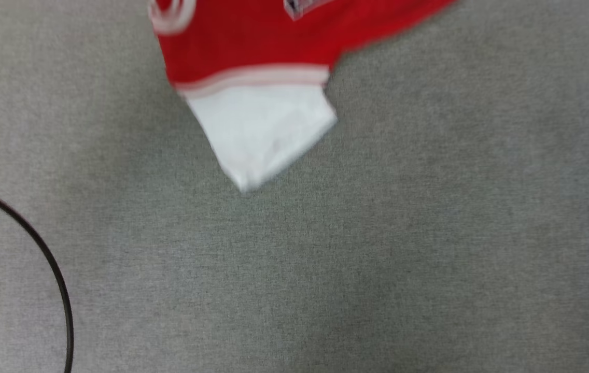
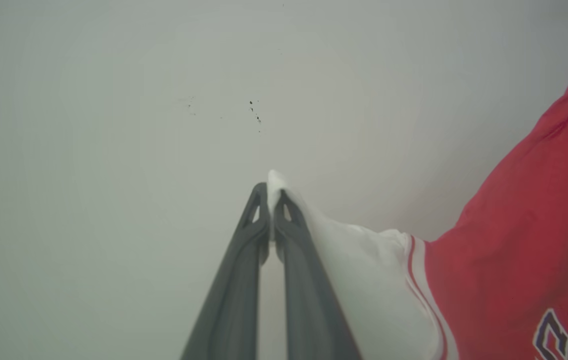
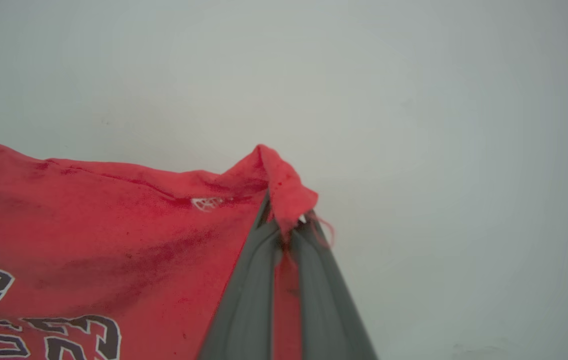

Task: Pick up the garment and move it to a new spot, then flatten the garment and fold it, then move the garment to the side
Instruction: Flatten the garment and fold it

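Pinched between the closed fingers of the left gripper [image 2: 270,200] is the tip of a white sleeve [image 2: 364,280] of the garment [image 2: 514,250]. A red corner is clamped by the right gripper [image 3: 286,225]. In the head view the garment is seen blurred over grey carpet [image 1: 377,259], with a black cable [image 1: 51,259] well apart.

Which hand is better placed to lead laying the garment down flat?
Probably the right hand: it grips the garment by its red body edge, while the left hand pinches only a white sleeve tip.
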Controlling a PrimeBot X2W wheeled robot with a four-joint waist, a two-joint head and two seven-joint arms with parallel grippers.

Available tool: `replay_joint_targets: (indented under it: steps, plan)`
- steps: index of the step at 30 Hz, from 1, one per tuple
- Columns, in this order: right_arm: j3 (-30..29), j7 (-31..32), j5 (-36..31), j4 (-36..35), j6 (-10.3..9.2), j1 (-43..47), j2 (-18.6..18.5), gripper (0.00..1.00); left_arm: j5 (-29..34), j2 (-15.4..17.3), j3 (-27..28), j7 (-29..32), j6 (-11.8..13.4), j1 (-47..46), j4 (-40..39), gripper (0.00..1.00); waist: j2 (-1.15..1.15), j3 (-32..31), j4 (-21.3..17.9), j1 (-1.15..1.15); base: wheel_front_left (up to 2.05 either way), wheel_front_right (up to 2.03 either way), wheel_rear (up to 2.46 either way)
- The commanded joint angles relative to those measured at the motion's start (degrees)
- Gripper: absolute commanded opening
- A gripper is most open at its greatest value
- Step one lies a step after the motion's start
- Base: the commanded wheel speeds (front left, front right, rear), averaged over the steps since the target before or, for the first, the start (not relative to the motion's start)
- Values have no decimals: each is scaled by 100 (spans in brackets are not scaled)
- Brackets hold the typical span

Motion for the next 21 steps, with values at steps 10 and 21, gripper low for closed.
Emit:
replay_joint_targets:
  steps: [10,21]
  plan:
    - [-233,-234,-954,1067,-4,-1836,517,0,235,-631,-8,-189,-502,-2324,1588,0,0,852,109,-1,0,0,0]
    - [313,-598,-775,1882,-4,-1494,793,0,216,-878,-244,-722,-765,-2137,2692,0,0,960,174,-1,0,0,0]
